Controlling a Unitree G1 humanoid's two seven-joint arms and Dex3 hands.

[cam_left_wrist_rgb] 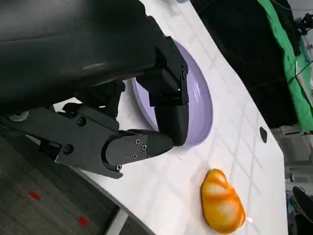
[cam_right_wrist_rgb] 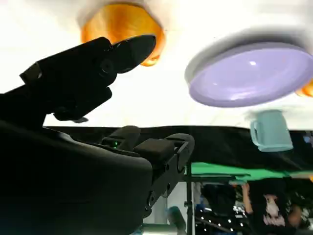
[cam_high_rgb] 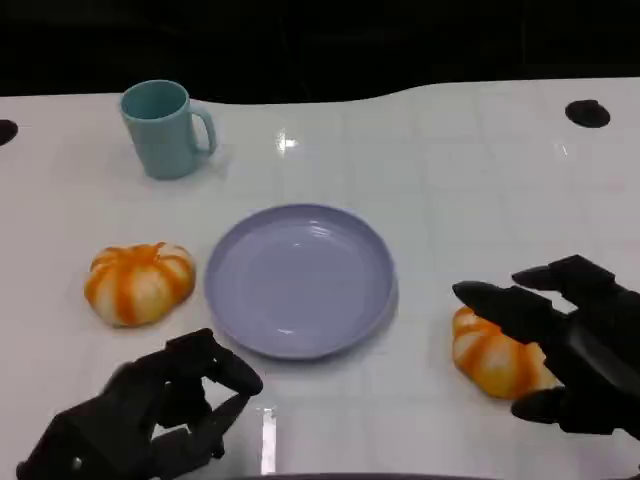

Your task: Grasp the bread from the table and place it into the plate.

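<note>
A teal mug [cam_high_rgb: 165, 128] stood upright at the far left of the white counter [cam_high_rgb: 480, 180], its handle turned to the right. A small black round spot [cam_high_rgb: 587, 113] sat on the counter at the far right, and another dark spot [cam_high_rgb: 5, 131] lay at the left edge, level with the mug. Light glared off the glossy surface just right of the mug. Beyond the far edge hung a green cloth [cam_left_wrist_rgb: 281, 44] against a dark background. A person [cam_right_wrist_rgb: 266, 208] in dark clothing was behind it. Below the near edge was grey floor [cam_left_wrist_rgb: 24, 161] with small red marks [cam_left_wrist_rgb: 34, 195].
</note>
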